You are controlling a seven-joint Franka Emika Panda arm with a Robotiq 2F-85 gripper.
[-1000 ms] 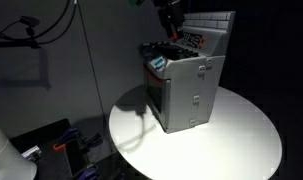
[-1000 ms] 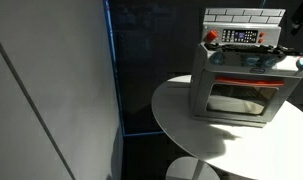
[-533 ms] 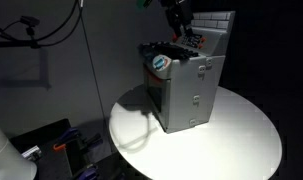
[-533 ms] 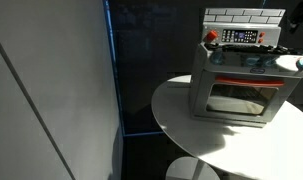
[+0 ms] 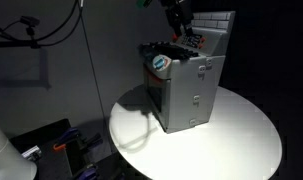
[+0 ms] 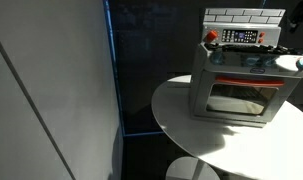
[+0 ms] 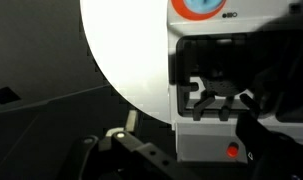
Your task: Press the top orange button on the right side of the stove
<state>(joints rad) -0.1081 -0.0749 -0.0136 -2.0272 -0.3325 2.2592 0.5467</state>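
Note:
The small grey toy stove (image 5: 187,88) stands on the round white table (image 5: 231,140), with its white tiled back panel (image 5: 217,28) and teal-white knob (image 5: 159,63). It also shows in an exterior view (image 6: 241,85), with a red-orange control (image 6: 212,36) at the left of its panel. My gripper (image 5: 177,18) hangs just above the cooktop near the back panel. In the wrist view the dark cooktop grates (image 7: 219,82) and one red-orange button (image 7: 231,151) lie between my gripper's (image 7: 196,150) dark fingers, which look apart and hold nothing.
The table's edge (image 7: 109,70) drops to a dark floor. A grey wall panel (image 6: 51,90) stands beside the table. Cables hang in the air and dark equipment (image 5: 51,140) sits lower down near it.
My gripper has shifted slightly toward the stove's back panel since one second ago. It has held still for the last half second.

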